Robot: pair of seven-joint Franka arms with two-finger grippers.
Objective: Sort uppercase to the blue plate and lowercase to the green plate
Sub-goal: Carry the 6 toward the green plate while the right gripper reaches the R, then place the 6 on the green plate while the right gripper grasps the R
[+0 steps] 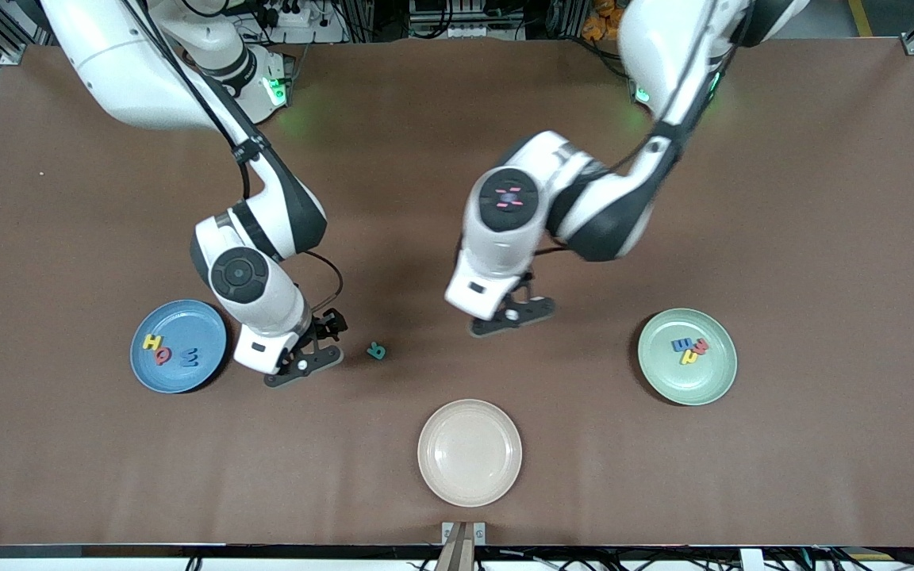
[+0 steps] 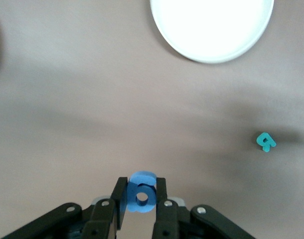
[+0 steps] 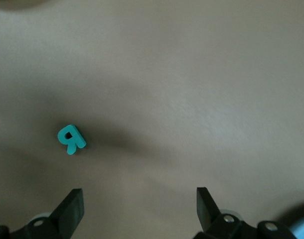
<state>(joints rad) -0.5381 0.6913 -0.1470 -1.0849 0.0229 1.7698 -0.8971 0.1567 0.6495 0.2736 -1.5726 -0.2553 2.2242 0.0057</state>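
My left gripper (image 2: 140, 183) is shut on a small blue g (image 2: 142, 199) and hangs over the bare brown table mid-way between the plates (image 1: 514, 315). My right gripper (image 3: 138, 196) is open with nothing between its fingers, over the table beside the blue plate (image 1: 179, 317). A teal R (image 1: 377, 350) (image 3: 71, 139) (image 2: 265, 142) lies on the table close to it. On the blue plate lie a yellow H (image 1: 152, 342), a red Q (image 1: 163, 357) and a blue W (image 1: 190, 358). The green plate (image 1: 687, 385) holds a blue m (image 1: 680, 345), a red w (image 1: 699, 346) and a yellow n (image 1: 688, 358).
A cream plate (image 1: 469, 476) (image 2: 212, 30) with nothing on it sits near the table's front edge, nearer to the front camera than both grippers. Brown table cloth covers the whole surface.
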